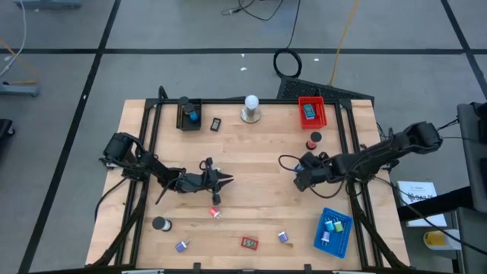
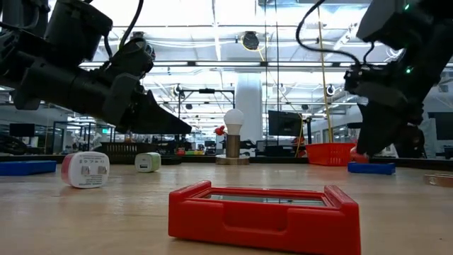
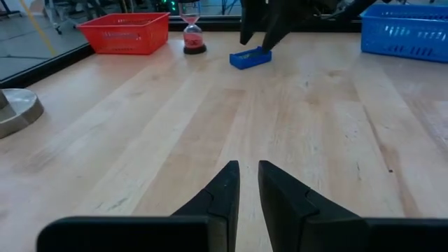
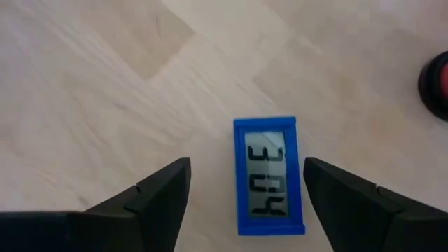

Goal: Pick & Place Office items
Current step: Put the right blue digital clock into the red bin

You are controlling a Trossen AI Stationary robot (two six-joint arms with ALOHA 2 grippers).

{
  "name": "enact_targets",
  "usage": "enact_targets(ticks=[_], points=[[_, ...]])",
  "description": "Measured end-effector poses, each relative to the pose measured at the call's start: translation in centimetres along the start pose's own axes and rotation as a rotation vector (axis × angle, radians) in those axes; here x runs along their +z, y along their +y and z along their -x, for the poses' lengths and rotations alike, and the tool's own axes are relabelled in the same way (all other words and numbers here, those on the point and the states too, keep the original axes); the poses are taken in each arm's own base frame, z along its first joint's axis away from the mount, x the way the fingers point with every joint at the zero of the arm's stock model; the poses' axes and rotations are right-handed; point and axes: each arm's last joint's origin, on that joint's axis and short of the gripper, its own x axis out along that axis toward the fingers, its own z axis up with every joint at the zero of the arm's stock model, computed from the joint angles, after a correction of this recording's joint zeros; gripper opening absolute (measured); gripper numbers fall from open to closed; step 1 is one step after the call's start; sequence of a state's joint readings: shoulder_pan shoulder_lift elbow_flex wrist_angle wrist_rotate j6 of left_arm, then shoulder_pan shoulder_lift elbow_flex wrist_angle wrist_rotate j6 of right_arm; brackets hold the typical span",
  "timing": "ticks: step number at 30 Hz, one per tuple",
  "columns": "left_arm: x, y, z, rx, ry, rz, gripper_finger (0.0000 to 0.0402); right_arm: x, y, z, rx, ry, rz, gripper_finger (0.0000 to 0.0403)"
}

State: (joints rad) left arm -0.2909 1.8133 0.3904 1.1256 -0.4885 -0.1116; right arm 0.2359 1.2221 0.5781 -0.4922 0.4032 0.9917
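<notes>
— Lying where, that blue digital clock [image 4: 269, 176]?
— Flat on the wooden table [image 4: 105, 84], between the right gripper's [image 4: 246, 192] wide-spread fingers, untouched. Left gripper [image 3: 248, 189] — nearly closed, holding nothing.

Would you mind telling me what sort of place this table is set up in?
Probably a robotics lab or open workshop: a wooden table on a taped concrete floor, with monitors and ceiling lights beyond it.

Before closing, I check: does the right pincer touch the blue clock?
Apart. The right wrist view shows the blue clock flat between the right pincer fingers, bare wood on both sides.
</notes>
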Motion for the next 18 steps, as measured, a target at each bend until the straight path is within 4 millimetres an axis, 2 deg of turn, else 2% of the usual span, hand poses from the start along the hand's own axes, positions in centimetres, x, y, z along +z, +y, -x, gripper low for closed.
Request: enact_targets(ticks=[9, 13, 18], points=[[0.0, 0.0, 0.0, 0.0, 0.0, 0.039, 0.0063, 0.0, -0.4, -2.0, -0.091, 0.063, 0.058, 0.0255], [0.4, 0.3, -0.4, 0.015, -0.015, 0.089, 0.0063, 0.1, -0.4, -2.3, -0.087, 0.085, 0.059, 0.0228], [0.3, 0.8, -0.6, 0.046, -0.005, 0.094, 0.0063, 0.1, -0.3, -2.3, -0.067, 0.096, 0.059, 0.0175]])
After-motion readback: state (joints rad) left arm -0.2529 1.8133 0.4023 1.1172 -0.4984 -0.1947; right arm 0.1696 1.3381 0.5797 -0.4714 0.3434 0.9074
